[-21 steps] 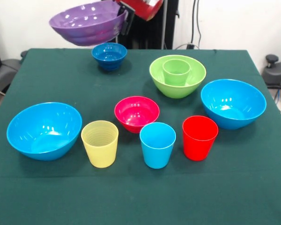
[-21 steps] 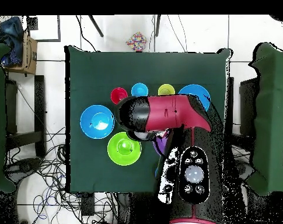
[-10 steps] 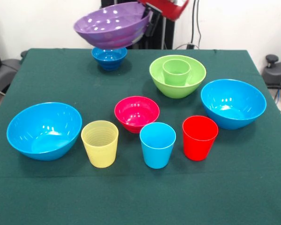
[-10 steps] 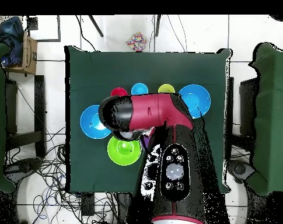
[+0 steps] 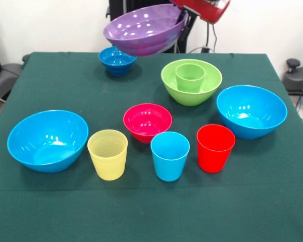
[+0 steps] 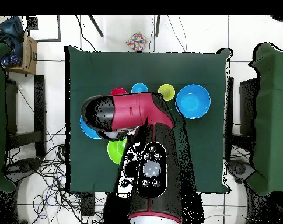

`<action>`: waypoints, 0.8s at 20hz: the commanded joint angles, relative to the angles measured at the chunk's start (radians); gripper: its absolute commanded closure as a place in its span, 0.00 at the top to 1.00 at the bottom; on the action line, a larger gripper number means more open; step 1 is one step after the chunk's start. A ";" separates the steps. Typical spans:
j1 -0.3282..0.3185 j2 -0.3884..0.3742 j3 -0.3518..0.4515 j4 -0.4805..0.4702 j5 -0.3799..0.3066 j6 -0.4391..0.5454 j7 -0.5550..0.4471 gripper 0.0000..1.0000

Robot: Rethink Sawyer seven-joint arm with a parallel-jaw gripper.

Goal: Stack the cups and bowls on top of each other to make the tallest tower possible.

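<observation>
Pincer (image 5: 184, 20) is gripping the purple bowl (image 5: 144, 30) by its rim, carrying it tilted in the air near the lime-green bowl (image 5: 192, 93) holding the green cup (image 5: 190, 76). Bowl is looking light, stiff, glossy; slip risk.

Cup (image 5: 190, 76) inside bowl (image 5: 208, 88), three cups (image 5: 169, 155) in front

Glossy red arm (image 6: 145, 111), black rounded joint, grey round buttons
</observation>
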 commanded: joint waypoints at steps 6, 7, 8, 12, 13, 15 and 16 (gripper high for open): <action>0.073 0.043 -0.016 0.022 0.114 0.019 0.251 0.00; 0.082 0.044 -0.020 0.025 0.124 0.016 0.261 0.00; 0.094 0.048 -0.027 0.026 0.132 0.013 0.273 0.00; 0.125 0.066 -0.043 0.033 0.162 -0.022 0.283 0.00; 0.131 0.067 -0.046 0.039 0.172 -0.028 0.284 0.00; 0.143 0.069 -0.051 0.050 0.185 -0.043 0.283 0.00; 0.146 0.070 -0.054 0.054 0.191 -0.052 0.286 0.00</action>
